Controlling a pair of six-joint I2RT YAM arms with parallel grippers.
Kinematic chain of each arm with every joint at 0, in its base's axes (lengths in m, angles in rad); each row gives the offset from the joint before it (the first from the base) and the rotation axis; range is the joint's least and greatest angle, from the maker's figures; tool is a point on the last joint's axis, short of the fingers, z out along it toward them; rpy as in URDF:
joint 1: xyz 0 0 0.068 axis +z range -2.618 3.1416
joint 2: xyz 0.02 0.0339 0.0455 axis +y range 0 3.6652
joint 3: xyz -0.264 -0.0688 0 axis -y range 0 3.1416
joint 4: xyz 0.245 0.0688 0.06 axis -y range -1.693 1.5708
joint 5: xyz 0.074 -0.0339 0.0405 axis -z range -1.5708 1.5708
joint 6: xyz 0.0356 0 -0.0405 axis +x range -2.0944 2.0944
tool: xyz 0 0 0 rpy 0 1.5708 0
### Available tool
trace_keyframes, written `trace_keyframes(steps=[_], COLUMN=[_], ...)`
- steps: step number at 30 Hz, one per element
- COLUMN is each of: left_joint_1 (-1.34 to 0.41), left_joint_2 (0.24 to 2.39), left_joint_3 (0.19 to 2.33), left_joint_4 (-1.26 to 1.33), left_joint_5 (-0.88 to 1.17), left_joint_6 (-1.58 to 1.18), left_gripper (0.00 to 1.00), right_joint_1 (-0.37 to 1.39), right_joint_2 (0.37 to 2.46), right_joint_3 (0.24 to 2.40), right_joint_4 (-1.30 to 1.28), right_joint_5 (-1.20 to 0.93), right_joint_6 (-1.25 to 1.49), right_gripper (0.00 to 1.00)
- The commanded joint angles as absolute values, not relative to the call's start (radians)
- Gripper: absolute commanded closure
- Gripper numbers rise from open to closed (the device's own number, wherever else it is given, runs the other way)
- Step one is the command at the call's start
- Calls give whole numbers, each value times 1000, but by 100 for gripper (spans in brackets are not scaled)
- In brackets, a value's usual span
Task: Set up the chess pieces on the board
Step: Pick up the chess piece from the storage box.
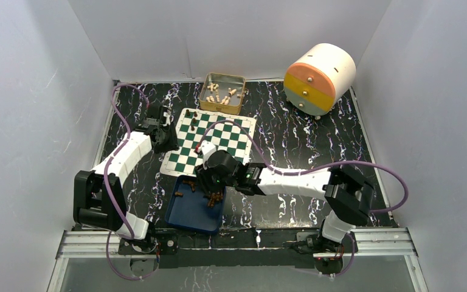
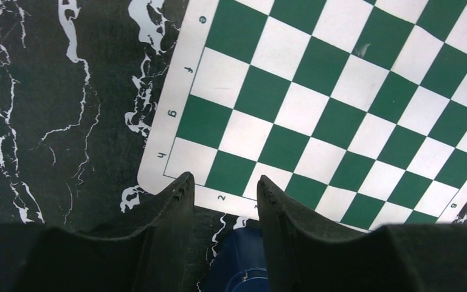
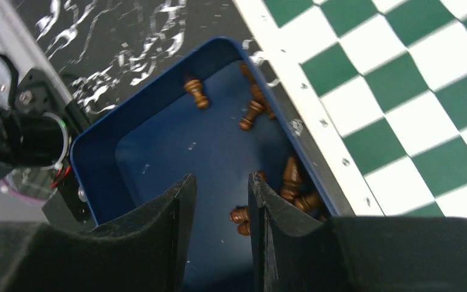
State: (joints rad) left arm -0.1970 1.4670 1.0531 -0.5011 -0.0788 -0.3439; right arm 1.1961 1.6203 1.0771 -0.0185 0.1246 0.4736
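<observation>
Chess pieces (image 3: pixel 251 115) lie in the blue tray (image 3: pixel 158 159) beneath the right gripper (image 3: pixel 220 180).

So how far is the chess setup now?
Barely begun. Only about four chess pieces stand on the board, at its far left corner. In hand: the right gripper hangs open and empty above the blue tray. The left gripper hovers empty. Left: most pieces lie in the tray.
</observation>
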Motion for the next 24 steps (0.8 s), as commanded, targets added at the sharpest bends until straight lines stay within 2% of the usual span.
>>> trace_keyframes(steps=[1, 7, 12, 24], left_joint_1=[-158, -108, -84, -77], left_joint_2=[1439, 1454, 1508, 1523], left_joint_3=[1065, 1037, 1046, 1022], left_joint_4=[-515, -483, -472, -449], left_joint_5=[-83, 49, 158, 199], left_joint_6=[-357, -388, -399, -399], left_gripper=[59, 59, 60, 60], right_joint_1=[1222, 1230, 1230, 1230], right_joint_2=[1652, 1744, 1799, 1949], right_joint_3=[1068, 1046, 1024, 1113], right_joint_4=[238, 422, 550, 570], right_joint_5=[-51, -122, -150, -177], right_joint_6=[237, 29, -95, -188], right_gripper=[54, 48, 47, 45])
